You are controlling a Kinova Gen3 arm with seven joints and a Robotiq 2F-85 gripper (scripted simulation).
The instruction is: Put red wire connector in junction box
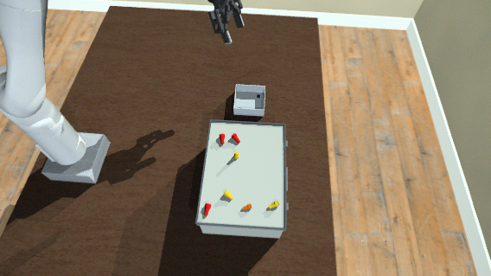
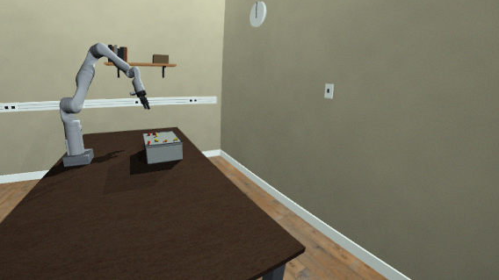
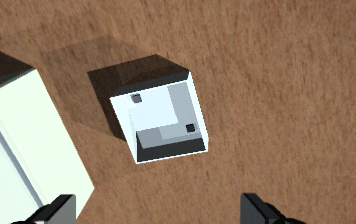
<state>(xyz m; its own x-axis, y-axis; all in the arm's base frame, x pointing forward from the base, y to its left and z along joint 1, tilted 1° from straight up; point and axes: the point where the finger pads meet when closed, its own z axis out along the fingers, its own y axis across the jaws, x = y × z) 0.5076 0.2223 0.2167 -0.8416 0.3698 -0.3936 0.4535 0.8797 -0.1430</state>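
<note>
The tool case [image 1: 259, 171] [image 2: 163, 153] stands shut on the dark table, and its pale lid carries three red wire connectors: two side by side at the far end [image 1: 222, 138] [image 1: 236, 138] and one at the near left corner [image 1: 207, 209]. The steel junction box [image 1: 248, 111] [image 3: 170, 150] stands open-topped and empty just beyond the case's far end. My gripper [image 1: 226, 22] [image 2: 146, 105] [image 3: 157, 215] is open and empty. It hangs high above the table, beyond the box. In the wrist view the box lies below and ahead of the fingers, and the case's edge [image 3: 40, 150] shows at the left.
Three yellow connectors [image 1: 236, 155] [image 1: 228, 194] [image 1: 273, 204] and an orange one [image 1: 246, 207] also lie on the lid. The arm's base [image 1: 75, 163] stands on the table to the left of the case. Walls stand behind and to the right.
</note>
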